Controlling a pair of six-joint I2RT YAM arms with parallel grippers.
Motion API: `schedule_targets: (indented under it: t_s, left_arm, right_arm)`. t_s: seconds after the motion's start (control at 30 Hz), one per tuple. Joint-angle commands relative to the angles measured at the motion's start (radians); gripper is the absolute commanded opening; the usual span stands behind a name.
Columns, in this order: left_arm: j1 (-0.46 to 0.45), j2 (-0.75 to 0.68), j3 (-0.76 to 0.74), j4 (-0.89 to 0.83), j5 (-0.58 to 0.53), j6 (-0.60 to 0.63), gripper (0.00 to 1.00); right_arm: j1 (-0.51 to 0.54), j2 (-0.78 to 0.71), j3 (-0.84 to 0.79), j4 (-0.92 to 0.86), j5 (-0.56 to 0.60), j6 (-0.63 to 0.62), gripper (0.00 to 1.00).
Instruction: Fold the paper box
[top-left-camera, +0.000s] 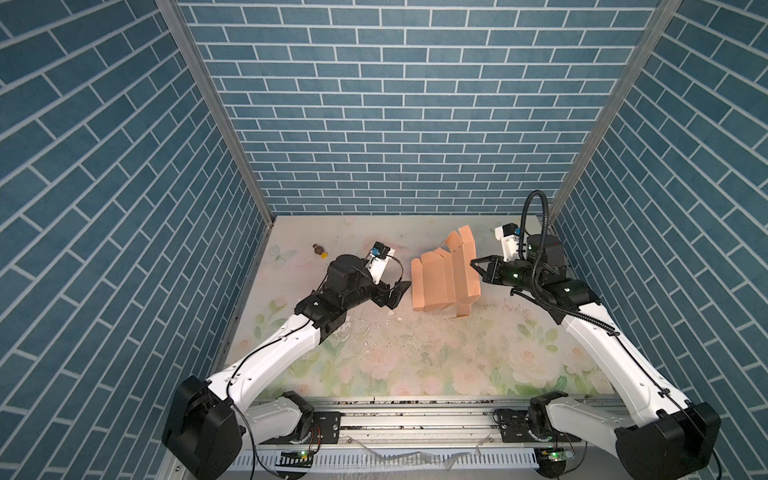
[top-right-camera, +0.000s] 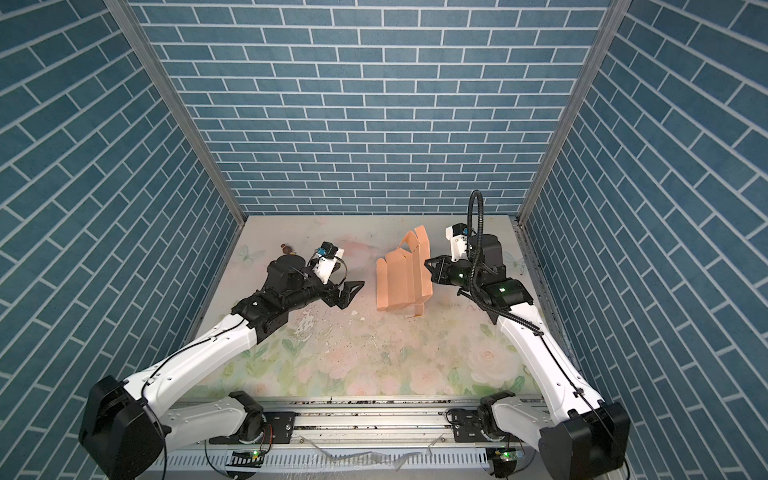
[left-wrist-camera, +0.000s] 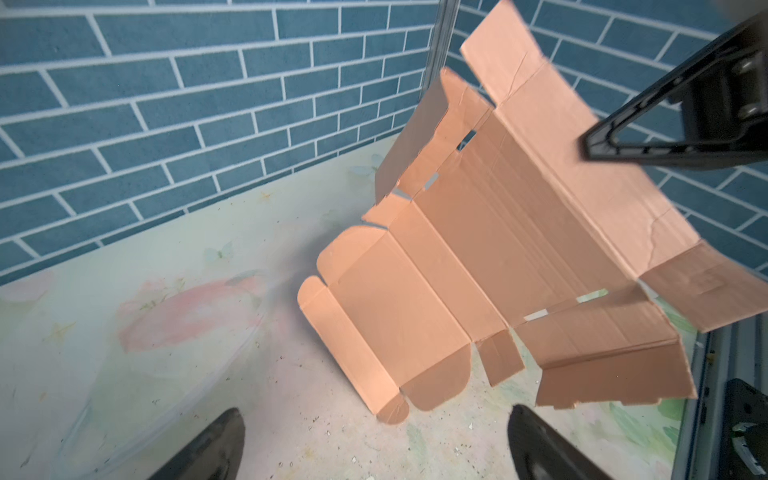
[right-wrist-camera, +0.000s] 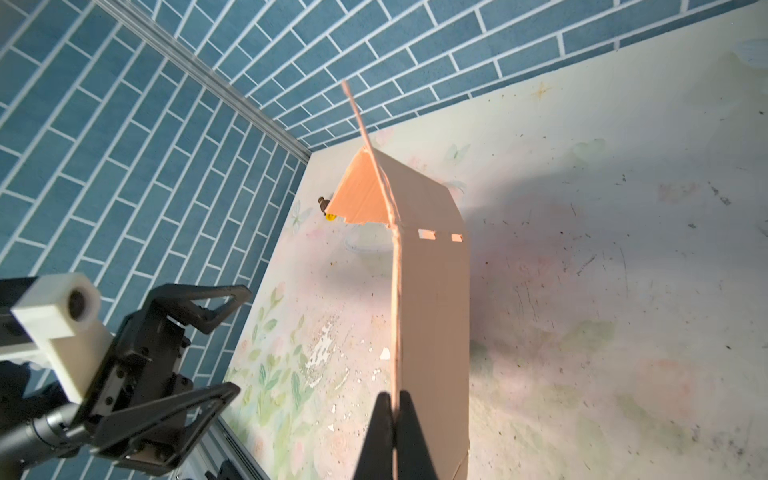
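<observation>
The paper box (top-left-camera: 444, 278) (top-right-camera: 401, 282) is a peach-orange creased sheet with flaps, unfolded. It stands tilted on the flowered table, its left part resting on the surface and its right panel raised. My right gripper (top-left-camera: 473, 262) (top-right-camera: 427, 262) (right-wrist-camera: 395, 399) is shut on the thin edge of that raised panel (right-wrist-camera: 432, 311). My left gripper (top-left-camera: 399, 293) (top-right-camera: 353, 293) (left-wrist-camera: 374, 415) is open just left of the sheet (left-wrist-camera: 498, 249) and not touching it. Nothing is between its fingers. The right gripper (left-wrist-camera: 590, 145) also shows in the left wrist view, against the panel.
A tiny brown-and-yellow object (top-left-camera: 320, 250) (top-right-camera: 286, 249) (right-wrist-camera: 326, 210) lies at the back left of the table. Blue brick walls (top-left-camera: 374, 124) close in three sides. White flakes (top-left-camera: 390, 318) dot the worn tabletop. A metal rail (top-left-camera: 415, 419) runs along the front.
</observation>
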Motion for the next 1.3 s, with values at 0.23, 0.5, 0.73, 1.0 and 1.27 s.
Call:
schedule_targets:
  t_s: [0.23, 0.5, 0.73, 1.0, 1.27]
  left_arm:
    - [-0.056, 0.143, 0.138, 0.036, 0.12, 0.113, 1.0]
    - [-0.089, 0.278, 0.252, 0.056, 0.045, 0.231, 1.0]
    - [-0.089, 0.394, 0.336, 0.103, 0.027, 0.254, 0.98]
    - [-0.091, 0.516, 0.452, 0.122, 0.039, 0.281, 0.79]
    - [-0.092, 0.524, 0.475, 0.132, 0.017, 0.264, 0.5]
  right_arm:
    - [0.009, -0.054, 0.023, -0.075, -0.054, -0.097, 0.0]
    - [0.012, -0.107, 0.024, -0.115, -0.053, -0.12, 0.0]
    - [0.014, -0.115, 0.024, -0.111, -0.06, -0.119, 0.0]
    - [0.018, -0.074, 0.044, -0.115, -0.068, -0.122, 0.0]
    - [0.02, -0.045, 0.056, -0.114, -0.056, -0.129, 0.0]
